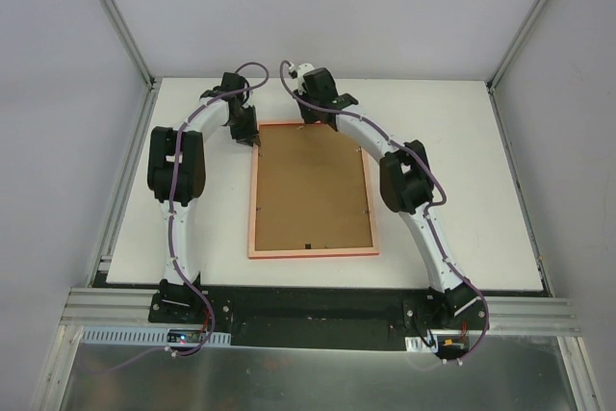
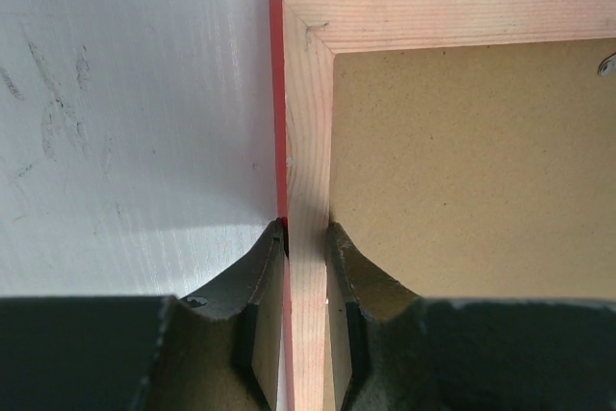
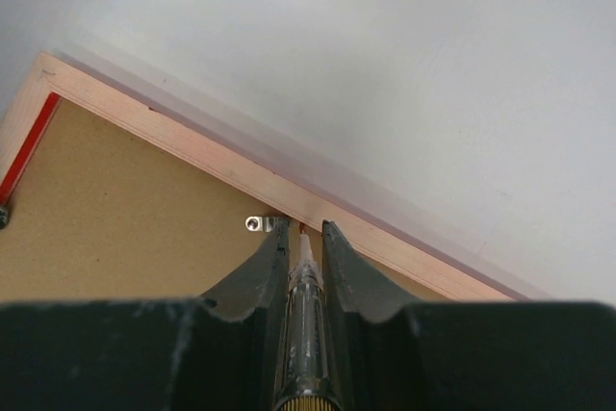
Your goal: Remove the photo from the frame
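The frame point(image 1: 313, 253) lies face down on the white table, pale wood back up, its red edge showing. The brown backing board point(image 1: 310, 190) sits in it; the photo is hidden underneath. My left gripper point(image 1: 243, 132) is shut on the frame's left rail point(image 2: 308, 122) near the far left corner, one finger on each side of it point(image 2: 306, 233). My right gripper point(image 1: 316, 122) is at the far rail point(image 3: 192, 146), shut point(image 3: 304, 230) on a clear pen-like tool point(image 3: 306, 315). The tool's pale tip touches the board beside a small metal clip point(image 3: 262, 224).
The white table point(image 1: 452, 190) is walled by grey panels left, right and behind. The same metal clip point(image 2: 606, 66) shows on the backing board in the left wrist view. A black strip with the arm bases point(image 1: 308, 310) runs along the near edge.
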Controlling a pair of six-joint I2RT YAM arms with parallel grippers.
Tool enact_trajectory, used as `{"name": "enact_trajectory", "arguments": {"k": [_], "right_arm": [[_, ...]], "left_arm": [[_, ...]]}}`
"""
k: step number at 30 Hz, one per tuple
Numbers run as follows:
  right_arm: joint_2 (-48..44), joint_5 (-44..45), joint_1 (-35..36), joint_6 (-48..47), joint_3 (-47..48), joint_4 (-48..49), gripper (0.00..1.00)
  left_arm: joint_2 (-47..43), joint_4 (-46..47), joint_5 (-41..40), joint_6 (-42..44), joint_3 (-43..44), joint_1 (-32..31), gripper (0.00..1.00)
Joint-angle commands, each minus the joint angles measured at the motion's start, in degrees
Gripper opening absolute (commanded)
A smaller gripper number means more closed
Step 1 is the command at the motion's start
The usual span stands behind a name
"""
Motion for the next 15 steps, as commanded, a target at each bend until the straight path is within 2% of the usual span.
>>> {"name": "enact_trajectory", "arguments": {"k": [1, 4, 11, 15], "right_arm": [[-3.59, -1.72, -1.04, -1.31, -1.43, -5.29, 0.00], [-3.33, -7.70, -0.95, -1.05, -1.25, -5.29, 0.00], [-3.68, -6.57, -0.78, -2.45, 0.07, -5.03, 0.00], [-4.74, -8.76, -0.86, -2.37, 0.51, -5.38, 0.00]], "left_arm": [[-0.41, -6.53, -0.48, -1.22, -2.05, 0.97, 0.00], [-0.33, -6.44, 1.01, -1.22, -1.96, 0.89, 0.00], [-0.76, -6.35, 1.98, -0.87, -1.87, 0.80, 0.00], [-0.68, -6.44, 2.25, -0.87, -1.52, 0.89, 0.00]]}}
